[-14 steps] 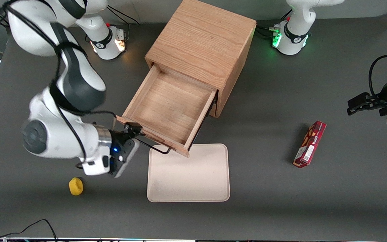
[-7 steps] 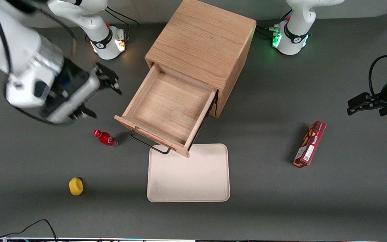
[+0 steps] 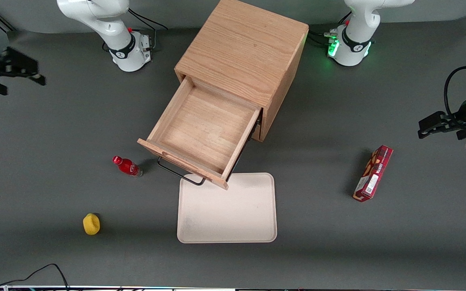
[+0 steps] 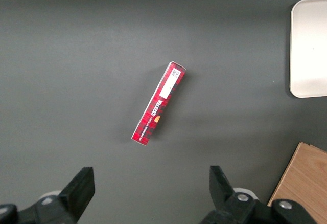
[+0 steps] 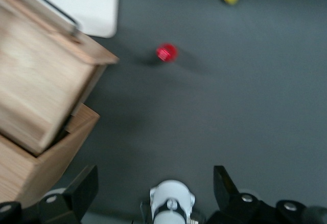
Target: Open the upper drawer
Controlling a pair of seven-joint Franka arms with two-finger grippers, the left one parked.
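Pincer (image 3: pixel 10 70): one, blurred, partly cut off at the working arm's end of the worktop (image 3: pixel 55 121); fingers (image 5: pixel 82 191) spread wide, holding nothing.
Upper drawer (image 3: pixel 200 133): one, pulled out of the oak cabinet (image 3: pixel 243 48); shallow wooden tray, black wire handle (image 3: pixel 178 173) overhanging the cream tray (image 3: pixel 227 214).
Bottle (image 3: pixel 127 166): one, red, at the handle's 9 o'clock.

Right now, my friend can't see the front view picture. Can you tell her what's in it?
An oak cabinet stands on a gray table with its upper drawer pulled wide open and empty. Nearer the camera lie a cream tray, a small red bottle and a yellow object. The gripper is open at the working arm's end.
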